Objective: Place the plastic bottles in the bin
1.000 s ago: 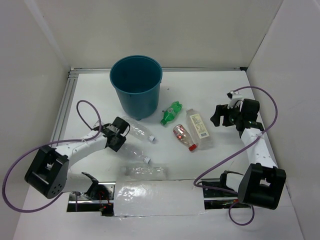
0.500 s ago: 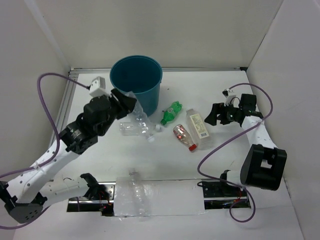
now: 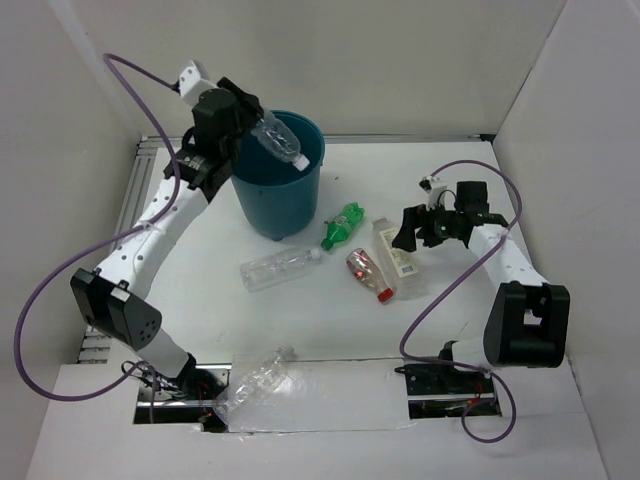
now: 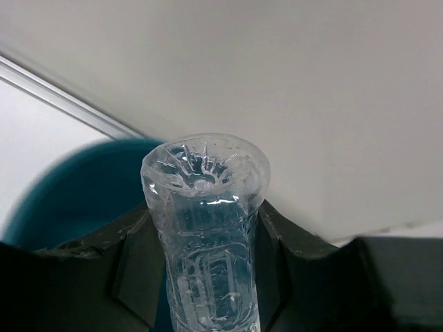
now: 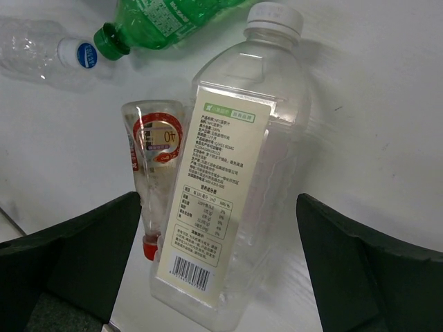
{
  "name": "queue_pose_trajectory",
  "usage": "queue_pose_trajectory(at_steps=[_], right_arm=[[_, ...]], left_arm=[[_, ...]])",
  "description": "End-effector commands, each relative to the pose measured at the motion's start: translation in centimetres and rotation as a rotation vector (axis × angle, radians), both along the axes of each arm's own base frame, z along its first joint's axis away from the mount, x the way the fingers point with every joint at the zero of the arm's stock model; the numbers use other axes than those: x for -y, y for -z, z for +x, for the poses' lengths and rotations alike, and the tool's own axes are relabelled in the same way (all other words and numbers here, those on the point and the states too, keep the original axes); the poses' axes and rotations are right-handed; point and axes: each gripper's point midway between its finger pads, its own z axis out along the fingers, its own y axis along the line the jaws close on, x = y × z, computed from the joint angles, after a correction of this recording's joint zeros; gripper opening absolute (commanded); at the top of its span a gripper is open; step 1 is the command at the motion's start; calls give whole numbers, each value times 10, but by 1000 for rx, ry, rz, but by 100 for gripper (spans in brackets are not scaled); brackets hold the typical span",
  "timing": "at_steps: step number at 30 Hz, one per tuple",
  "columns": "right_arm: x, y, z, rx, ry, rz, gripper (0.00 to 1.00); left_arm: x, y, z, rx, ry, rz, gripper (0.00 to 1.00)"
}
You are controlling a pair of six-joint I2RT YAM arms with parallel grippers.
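Note:
My left gripper (image 3: 250, 119) is shut on a clear crinkled bottle (image 3: 279, 142) and holds it tilted above the rim of the dark teal bin (image 3: 262, 205). In the left wrist view the bottle (image 4: 205, 207) stands between my fingers, with the bin (image 4: 73, 190) below. My right gripper (image 3: 409, 231) is open just above the flat white-labelled bottle (image 3: 394, 258), which lies between its open jaws in the right wrist view (image 5: 228, 180). Beside it lie the red-labelled bottle (image 5: 155, 155) and the green bottle (image 5: 173, 17).
A clear bottle (image 3: 278, 268) lies on the table left of the red-labelled one (image 3: 365, 273). Another clear bottle (image 3: 254, 379) lies at the near edge between the arm bases. The green bottle (image 3: 343, 224) lies next to the bin's base. White walls close in left, right and behind.
My left arm has lifted the clear bottle from the table up over the bin. My right gripper has moved left over the flat bottle. The loose clear bottles have shifted.

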Motion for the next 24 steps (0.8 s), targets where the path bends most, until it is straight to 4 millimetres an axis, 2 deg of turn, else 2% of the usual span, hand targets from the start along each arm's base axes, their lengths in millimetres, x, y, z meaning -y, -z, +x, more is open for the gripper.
queue_pose_trajectory(at_steps=[1, 2, 3, 5, 6, 8, 10, 12, 13, 15, 16, 17, 18, 19, 21, 22, 24], right_arm=[[0, -5, 5, 16, 7, -26, 100], [1, -2, 5, 17, 13, -33, 100], [1, 2, 3, 6, 13, -32, 100], [1, 3, 4, 1, 18, -28, 100], [-2, 6, 4, -8, 9, -27, 100], [-4, 6, 5, -3, 13, -34, 100], [-5, 13, 5, -25, 11, -43, 100], [-12, 15, 2, -48, -9, -50, 100], [-11, 17, 5, -43, -12, -73, 100], [-19, 23, 1, -62, -33, -99, 100], [-17, 28, 2, -76, -18, -126, 100], [-22, 28, 3, -62, -29, -141, 100], [-23, 33, 3, -75, -31, -154, 100], [-20, 37, 8, -80, -11, -168, 100], [-26, 45, 8, -102, -18, -188, 100], [-20, 52, 15, -115, 16, -216, 100], [-21, 59, 20, -123, 29, -255, 100]], left_arm=[[-40, -55, 7, 136, -72, -117, 0], [-43, -62, 7, 155, -71, -136, 0], [-47, -58, 15, 147, -84, -143, 0], [-54, -45, 20, 97, -104, -133, 0], [-56, -45, 20, 97, -117, -122, 2], [-57, -15, 27, 35, -139, -34, 5], [-59, 10, 30, -26, -143, 51, 16], [-48, 32, 34, -84, -91, 113, 28], [-47, 41, 35, -113, -73, 168, 53], [-35, 52, 34, -148, -39, 222, 75], [-38, 55, 33, -164, -46, 249, 84], [-34, 56, 31, -166, -30, 284, 99], [-35, 56, 31, -168, -26, 302, 100], [-34, 44, 24, -147, -28, 311, 100], [-39, 37, 16, -139, -40, 362, 100], [-41, 16, 4, -96, -53, 370, 100], [-38, 8, -12, -74, -28, 451, 100]])
